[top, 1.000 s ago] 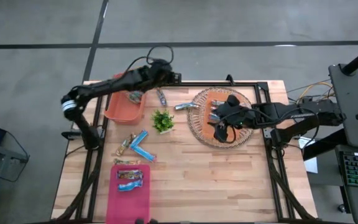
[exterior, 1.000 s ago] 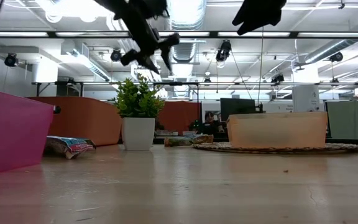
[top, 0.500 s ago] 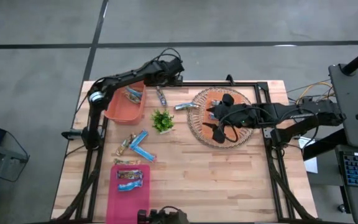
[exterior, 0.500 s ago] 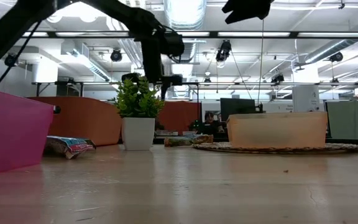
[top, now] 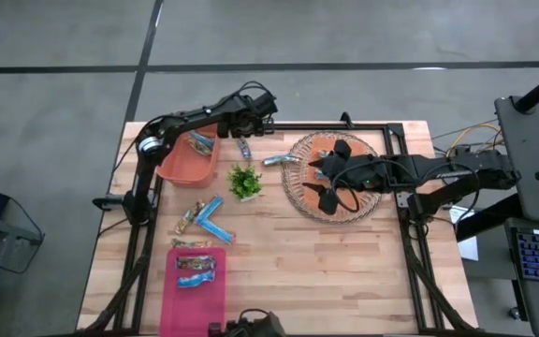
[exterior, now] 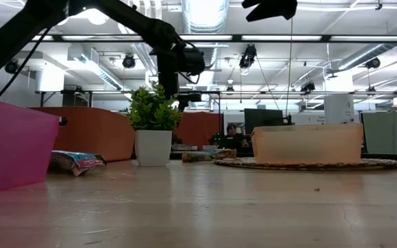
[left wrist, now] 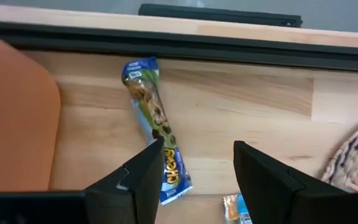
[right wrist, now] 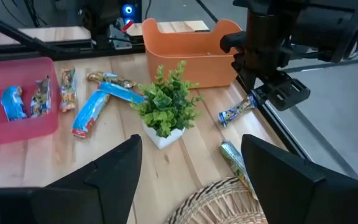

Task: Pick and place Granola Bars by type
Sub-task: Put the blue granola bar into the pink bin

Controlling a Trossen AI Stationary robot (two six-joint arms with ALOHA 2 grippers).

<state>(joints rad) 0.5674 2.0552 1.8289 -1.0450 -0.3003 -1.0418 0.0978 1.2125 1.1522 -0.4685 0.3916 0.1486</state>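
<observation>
Granola Bars lie scattered over a pale wooden table [top: 344,262]. One silver-blue bar [left wrist: 156,127] rests on the bare wood at the far edge, between the orange bin [top: 187,161] and a wicker tray [top: 299,201]; the left gripper [left wrist: 194,177] hangs directly over it with fingers partly open and nothing between them. A second bar [top: 276,160] lies just beside the wicker tray's rim. A small potted plant [top: 244,182] stands near the centre. Two bright blue bars [top: 210,217] lie crossed on the wood nearer the front, with a tan-brown one [top: 188,221] touching them. A pink bin [top: 195,290] at the front edge holds several bars; their exact number is hard to make out from above.

The right gripper [right wrist: 191,177] hovers above the wicker tray, fingers apart and empty. Another orange container [top: 327,148] sits on that tray.

A black frame runs round the table edges. The floor beyond is grey concrete. In the low view the room behind shows ceiling lights, ductwork, orange partitions and a seated person [exterior: 233,136] far back.
</observation>
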